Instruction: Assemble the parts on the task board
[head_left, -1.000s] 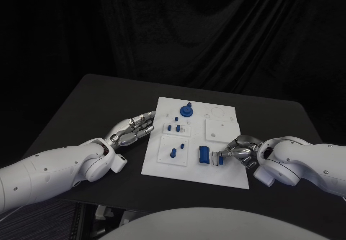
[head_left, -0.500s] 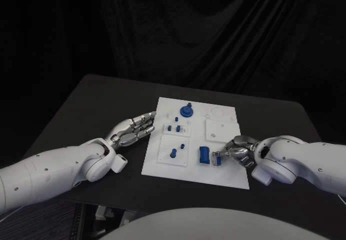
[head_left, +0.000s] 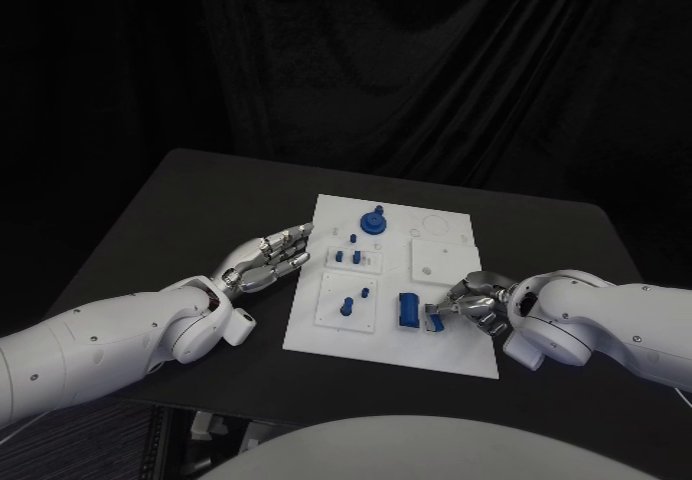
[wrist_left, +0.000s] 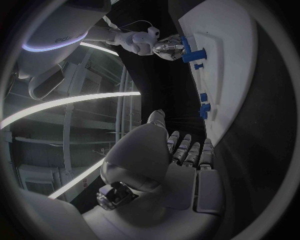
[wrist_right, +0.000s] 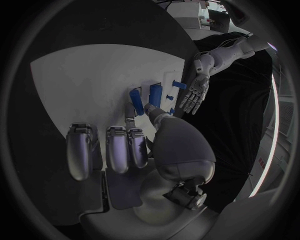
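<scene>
Nearest the robot, the right hand (head_left: 473, 303) rests over the near right corner of the task board (head_left: 450, 355), fingers curled in. From the right wrist view, thumb and a fingertip (wrist_right: 130, 111) lie against the top of a blue block part (wrist_right: 135, 94), but whether they pinch it or merely touch it cannot be told. Compared with a second ago, the right forearm has eased slightly toward the board and the hand has opened very slightly at that blue block part (head_left: 410, 312); the part itself has not moved. Judgement: the hand is settling a grasp or pressing the piece home; the step is not finished.

Across the board's left edge, the left hand (head_left: 268, 258) hovers above the black table (head_left: 159, 215), fingers straight and apart, holding nothing. It is unchanged over the last second and appears to be waiting.

Farther along the board, two small blue pegs (head_left: 355, 300) stand in the near left panel, a pair of short pegs (head_left: 348, 256) beyond them, and a round knobbed part (head_left: 374, 219) at the far end. All are as before. The right-hand recesses (head_left: 437, 258) look unfilled, so much assembly likely remains.
</scene>
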